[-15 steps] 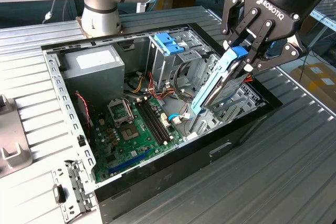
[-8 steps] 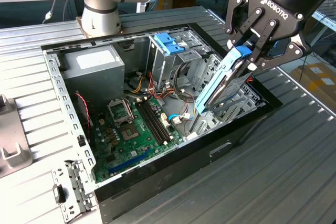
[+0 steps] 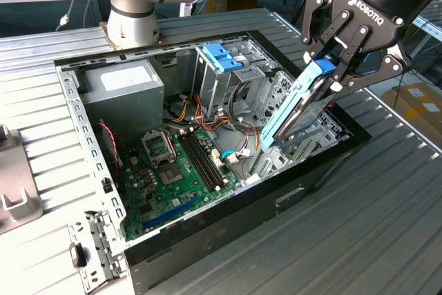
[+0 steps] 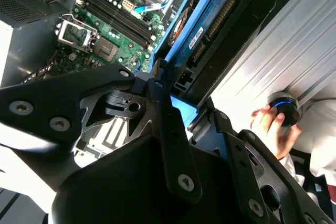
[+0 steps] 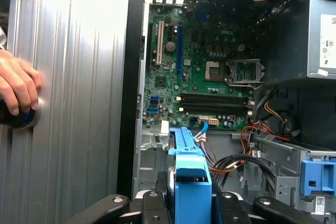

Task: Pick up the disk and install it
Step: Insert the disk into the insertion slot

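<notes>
Exterior view: a black gripper on the arm is pinching the upper end of the disk, its jaws pressing together on the blue plastic at that end; the disk is hanging tilted, its upper end leaning toward the exterior view's right and its lower end dipping into the open computer case, just inside the case wall on the exterior view's right; whether that lower end is touching the metal beneath cannot be told. The case is lying on a ribbed metal table with its open side facing up; 1 green motherboard is lying flat on its floor; 1 grey power supply is sitting in the far corner toward the exterior view's left; 1 blue latch is sitting atop a metal cage at the far side, well apart from the disk; the arm's grey base is standing behind the case.

Second wrist view: the disk is showing a dark body between blue rails, beside the motherboard; a person's hand is resting on a round black knob on the table, outside the case.

First wrist view: the disk is appearing edge-on as a blue strip pointing toward the motherboard; the hand is covering the knob.
</notes>
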